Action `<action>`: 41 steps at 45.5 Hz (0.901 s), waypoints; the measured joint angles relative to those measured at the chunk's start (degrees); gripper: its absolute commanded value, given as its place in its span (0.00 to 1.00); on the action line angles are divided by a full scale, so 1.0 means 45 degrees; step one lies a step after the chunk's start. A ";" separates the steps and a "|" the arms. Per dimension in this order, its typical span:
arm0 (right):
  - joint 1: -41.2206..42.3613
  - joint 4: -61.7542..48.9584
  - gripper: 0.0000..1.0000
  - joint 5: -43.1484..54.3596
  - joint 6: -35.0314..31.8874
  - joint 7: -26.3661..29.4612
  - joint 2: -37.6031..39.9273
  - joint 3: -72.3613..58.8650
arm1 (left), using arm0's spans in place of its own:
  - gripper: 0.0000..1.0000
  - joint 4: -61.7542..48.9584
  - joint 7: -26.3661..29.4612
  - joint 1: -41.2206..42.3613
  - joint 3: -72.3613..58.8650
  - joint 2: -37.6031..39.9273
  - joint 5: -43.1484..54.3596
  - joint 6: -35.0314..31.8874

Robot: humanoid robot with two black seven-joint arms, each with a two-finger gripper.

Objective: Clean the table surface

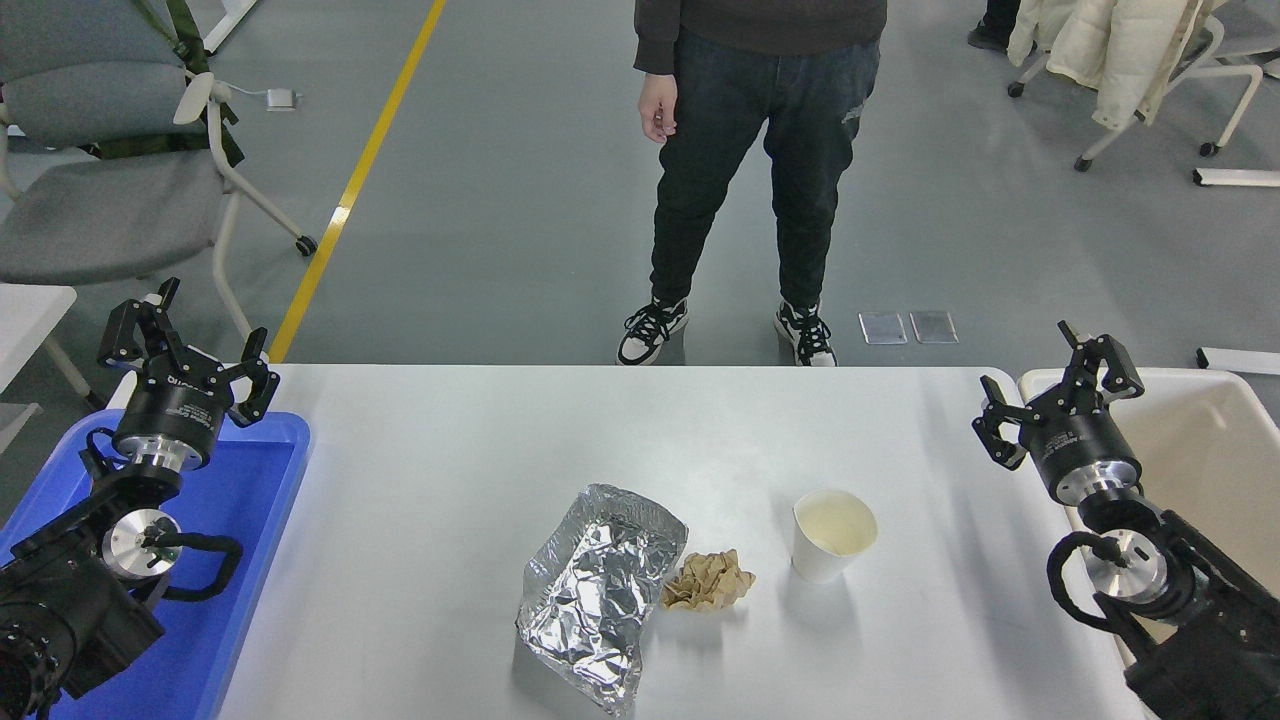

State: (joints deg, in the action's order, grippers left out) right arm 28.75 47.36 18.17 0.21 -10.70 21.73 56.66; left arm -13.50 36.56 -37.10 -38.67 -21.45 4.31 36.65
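A white table (450, 480) fills the near half of the view, running from the left side to the right, with grey floor beyond its far edge.

At the far left, a blue tray (245, 560) lies against the table's left end. The left arm rises over it, and the left gripper (188, 352) hangs above the tray's far edge with its fingers spread and nothing between them.

Near the middle of the table, toward the near edge, lies a crumpled foil bag (600, 590), lying flat. Just to its right, touching or nearly touching it, sits a wad of brown paper (708, 581). A little further right stands a white paper cup (832, 534), upright and open at the top.

At the right, the right arm comes in from the lower right corner. The right gripper (1060, 392) hovers over the table's right edge, fingers apart and holding nothing. Beside it, off the table's right end, sits a cream bin (1225, 450).

Beyond the far edge, a person (760, 150) in dark clothes stands facing the table, one hand (658, 110) hanging loose.
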 measured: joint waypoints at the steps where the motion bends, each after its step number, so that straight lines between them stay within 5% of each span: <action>1: 0.0065 0.0191 1.00 0.0297 0.0160 0.0228 0.0121 -0.0109 | 1.00 -0.0001 0.0000 0.0000 0.0000 0.0000 0.0000 0.0000; 24: 0.1539 0.4135 1.00 0.4487 0.0022 0.1722 0.3128 -0.3443 | 1.00 0.0006 0.0000 -0.0005 0.0000 0.0000 0.0000 0.0000; 41: 0.5152 0.5952 1.00 0.7134 -0.1041 0.1692 0.4619 -0.9321 | 1.00 0.0006 0.0000 -0.0002 0.0000 0.0001 0.0000 0.0000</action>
State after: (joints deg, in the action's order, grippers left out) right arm 51.93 74.14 50.27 -4.47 -3.08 42.52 14.71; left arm -13.47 36.56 -37.11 -38.67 -21.44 4.31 36.65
